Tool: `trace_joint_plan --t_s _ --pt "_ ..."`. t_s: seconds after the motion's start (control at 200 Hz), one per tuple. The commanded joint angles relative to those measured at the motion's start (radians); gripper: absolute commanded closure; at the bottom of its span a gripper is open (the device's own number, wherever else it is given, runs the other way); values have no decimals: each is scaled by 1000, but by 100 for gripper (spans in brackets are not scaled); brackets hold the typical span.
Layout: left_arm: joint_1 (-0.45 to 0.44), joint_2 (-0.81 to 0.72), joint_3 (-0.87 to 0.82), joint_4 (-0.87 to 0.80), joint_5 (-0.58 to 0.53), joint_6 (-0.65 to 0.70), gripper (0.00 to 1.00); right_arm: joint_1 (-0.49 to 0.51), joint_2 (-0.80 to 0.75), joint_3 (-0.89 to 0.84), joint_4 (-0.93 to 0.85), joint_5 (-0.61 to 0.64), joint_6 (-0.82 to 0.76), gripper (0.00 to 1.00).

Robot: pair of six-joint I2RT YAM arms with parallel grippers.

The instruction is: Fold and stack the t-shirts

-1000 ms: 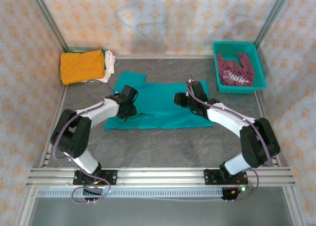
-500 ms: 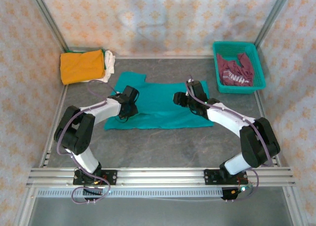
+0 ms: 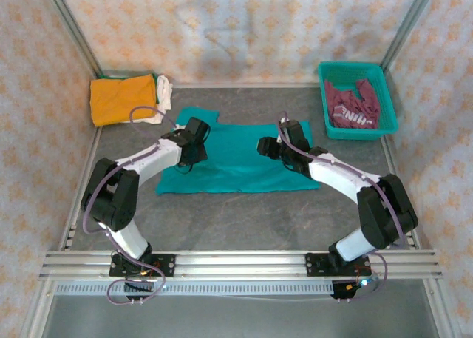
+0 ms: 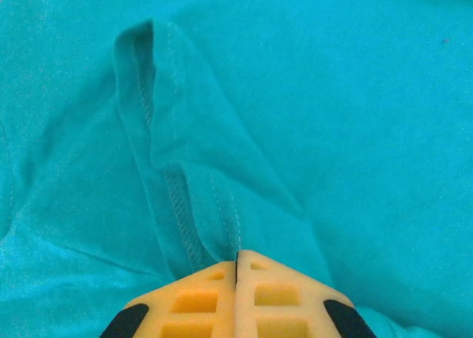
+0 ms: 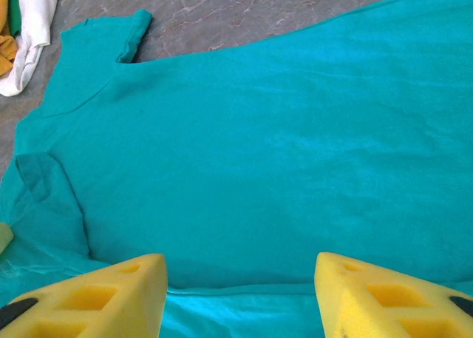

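Observation:
A teal t-shirt (image 3: 240, 159) lies spread flat in the middle of the table. My left gripper (image 3: 188, 157) is over its left part. In the left wrist view the yellow jaws (image 4: 236, 260) are pressed together on a raised fold of the teal t-shirt (image 4: 185, 197), whose stitched hem runs into them. My right gripper (image 3: 264, 147) hovers open over the shirt's right part, and flat teal cloth (image 5: 259, 131) shows between its fingers (image 5: 111, 293). A folded orange t-shirt (image 3: 123, 99) lies on a white one (image 3: 164, 94) at the back left. A maroon t-shirt (image 3: 353, 109) lies in the basket.
The teal lattice basket (image 3: 357, 66) stands at the back right by the cage post. Patterned walls and metal frame rails close in the table on three sides. Bare grey tabletop (image 3: 244, 220) runs between the shirt and the arm bases.
My left gripper has shut on a fold of the teal shirt and drawn it a little toward the back. The right gripper has hardly moved.

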Motion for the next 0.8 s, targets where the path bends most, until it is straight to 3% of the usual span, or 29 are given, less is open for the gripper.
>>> trace_joint_plan --t_s 0.0,0.561,0.641,0.726,0.796 --pt "-23 50 70 -63 -63 41 100 2 -3 33 17 4 11 45" --pt "-117 380 518 -236 -246 217 100 2 2 17 35 -1 26 44" --pt "-126 419 584 -260 -269 233 89 2 6 17 37 -3 28 44" --pt "-146 430 645 -272 -303 264 86 2 8 17 37 -5 27 44" --pt "-164 415 677 -266 -319 293 74 3 6 19 35 -4 28 44"
